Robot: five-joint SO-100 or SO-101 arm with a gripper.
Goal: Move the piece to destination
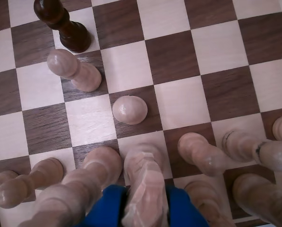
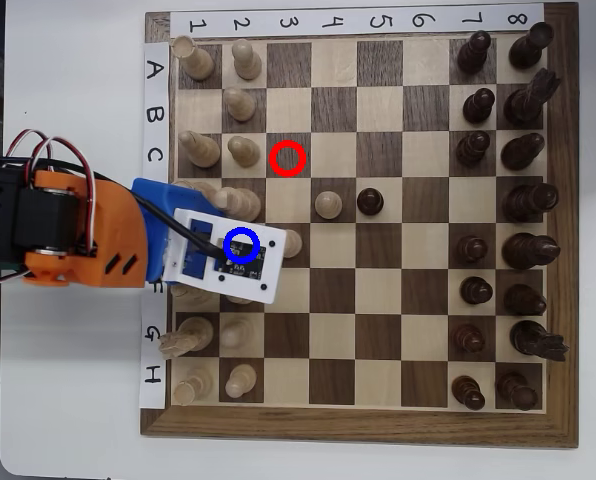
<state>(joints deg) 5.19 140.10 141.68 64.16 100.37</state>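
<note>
In the wrist view, blue fingers (image 1: 143, 208) clamp a pale knight (image 1: 145, 182) at six o'clock. A pale pawn (image 1: 129, 109) stands just beyond, at twelve o'clock. Overhead, the arm (image 2: 78, 235) covers the blue ring (image 2: 240, 245).

Knight (image 1: 145, 189) clamped upright at the bottom edge of the wrist view.
Pale light wood, jagged carved head facing the camera, blue gripper fingers (image 1: 105, 203) on both sides. Base hidden, so can't tell whether it sits on the board or is lifted. Overhead: knight hidden under the arm; blue ring (image 2: 240, 245) is drawn over the wrist camera board, so the destination square itself isn't visible.
</note>
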